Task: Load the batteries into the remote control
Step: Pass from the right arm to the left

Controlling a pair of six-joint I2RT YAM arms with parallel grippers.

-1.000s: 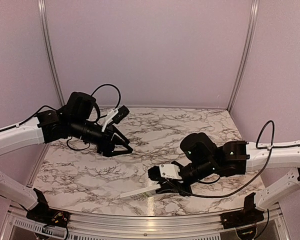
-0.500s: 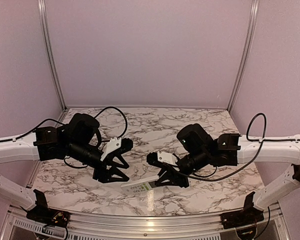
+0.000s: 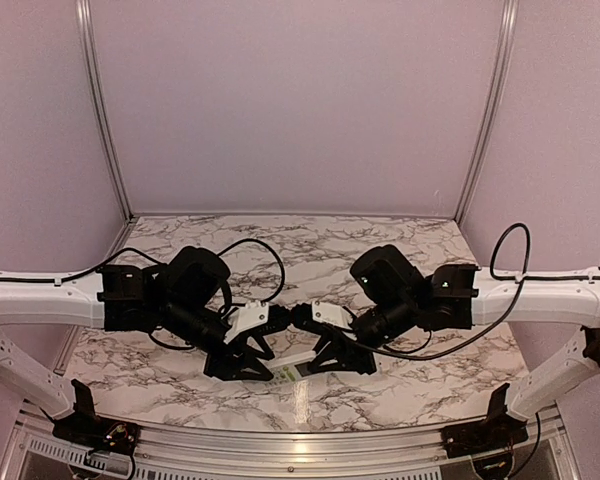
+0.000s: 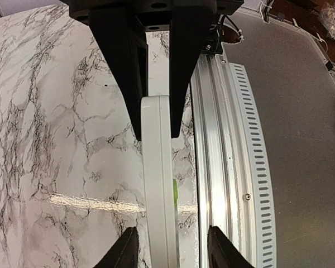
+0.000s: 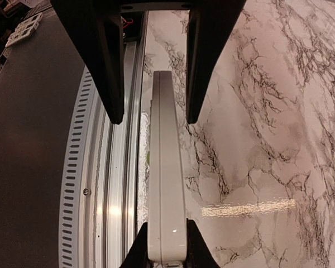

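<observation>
The white remote control (image 5: 166, 167) hangs edge-on above the marble table's front edge. My right gripper (image 5: 167, 248) is shut on one end of it. My left gripper (image 4: 172, 251) is open and straddles the other end of the remote control (image 4: 156, 184), with a gap at each fingertip, wider on the rail side. In the top view both grippers meet nose to nose at the front centre, left gripper (image 3: 271, 362) and right gripper (image 3: 316, 358), with the remote control (image 3: 298, 362) between them. The batteries are out of view.
An aluminium rail (image 4: 223, 139) with a slotted strip runs along the table's near edge, just beside the remote, with dark floor beyond it. Marble tabletop (image 3: 380, 250) stretches behind the arms. Black cables loop over both wrists.
The left arm swung right and forward to the front centre. The right arm held the remote nearly in place. The left jaws now stand around the remote's free end and have narrowed.
</observation>
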